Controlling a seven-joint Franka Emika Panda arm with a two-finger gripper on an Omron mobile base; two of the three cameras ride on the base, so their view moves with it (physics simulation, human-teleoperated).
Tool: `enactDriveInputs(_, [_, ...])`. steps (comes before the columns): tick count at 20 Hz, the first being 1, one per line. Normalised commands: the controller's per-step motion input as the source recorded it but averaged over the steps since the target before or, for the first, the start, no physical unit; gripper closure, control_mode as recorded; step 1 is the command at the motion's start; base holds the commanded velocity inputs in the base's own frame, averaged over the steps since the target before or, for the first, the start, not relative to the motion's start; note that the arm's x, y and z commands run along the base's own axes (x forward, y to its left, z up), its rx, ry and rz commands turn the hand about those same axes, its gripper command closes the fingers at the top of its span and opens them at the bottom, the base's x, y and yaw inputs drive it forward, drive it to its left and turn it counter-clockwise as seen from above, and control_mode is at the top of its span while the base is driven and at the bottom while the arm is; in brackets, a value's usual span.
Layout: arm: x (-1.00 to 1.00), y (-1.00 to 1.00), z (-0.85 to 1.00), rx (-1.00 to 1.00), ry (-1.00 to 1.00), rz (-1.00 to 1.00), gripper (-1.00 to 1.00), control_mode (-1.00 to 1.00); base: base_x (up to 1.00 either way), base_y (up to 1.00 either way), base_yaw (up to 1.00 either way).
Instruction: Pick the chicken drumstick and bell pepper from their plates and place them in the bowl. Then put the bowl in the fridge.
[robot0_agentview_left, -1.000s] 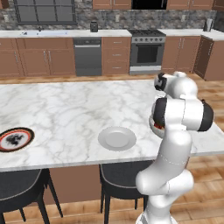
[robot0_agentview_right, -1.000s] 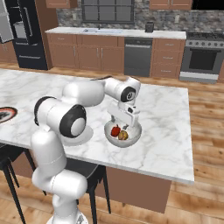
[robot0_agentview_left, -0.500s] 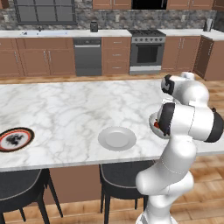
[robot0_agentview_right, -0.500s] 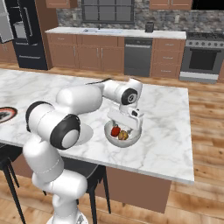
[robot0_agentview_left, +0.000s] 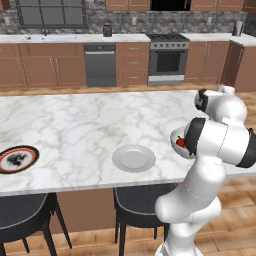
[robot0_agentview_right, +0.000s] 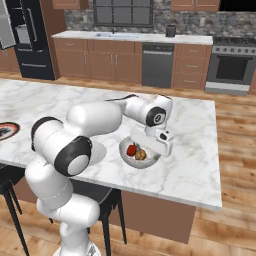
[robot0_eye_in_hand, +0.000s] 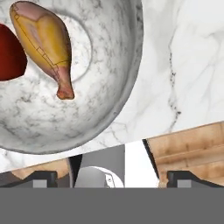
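We're looking across the big marble counter (robot0_agentview_right: 195, 165), with the black fridge (robot0_agentview_right: 31, 40) far off in the back corner, well apart from where we're working. Near the counter's front edge sit the two plates, the plain grey-white one (robot0_agentview_left: 134, 158) and the black-and-red rimmed one (robot0_agentview_left: 17, 159), both bare now. The white bowl (robot0_agentview_right: 138, 153) rests on the counter near the far end, and inside it we've got the red bell pepper (robot0_eye_in_hand: 9, 54) lying just beside the chicken drumstick (robot0_eye_in_hand: 46, 43), so the loading part looks done to us. The tool (robot0_agentview_right: 159, 142) hovers right over the bowl's near rim with its fingers spread wide and nothing between them. Now the risk: that bowl wall is smooth and curved, so a pinch on the rim could slip or tip the bowl and roll the food out; and the bowl sits close to the counter's edge, so a nudge could push it off. The long carry to the fridge gives plenty of chance for a tilt too. From the left the arm's own bulk covers most of the bowl, the pepper is cut off at the hand view's edge, and we can't tell whether the fridge door stands open.
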Motion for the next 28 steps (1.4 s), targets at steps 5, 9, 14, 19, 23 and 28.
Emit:
enactDriveInputs(5, [0.08, 0.0, -0.22, 0.0, -0.01, -0.1, -1.0, -1.0, 0.0, 0.0, 0.0])
enactDriveInputs(9, [0.08, 0.0, -0.26, 0.0, 0.0, -0.11, -1.0, -1.0, 0.0, 0.0, 0.0])
enactDriveInputs(14, [0.07, 0.0, -0.23, 0.01, -0.01, -0.12, -1.0, -1.0, 0.0, 0.0, 0.0])
enactDriveInputs(19, [0.18, 0.02, -0.17, 0.0, -0.07, -0.18, -1.0, -1.0, 0.0, 0.0, 0.0])
enactDriveInputs(23, [0.26, 0.04, -0.11, 0.0, -0.08, -0.24, -1.0, -1.0, 0.0, 0.0, 0.0])
enactDriveInputs(28, [0.24, 0.01, -0.19, 0.0, -0.03, -0.24, -1.0, -1.0, 0.0, 0.0, 0.0])
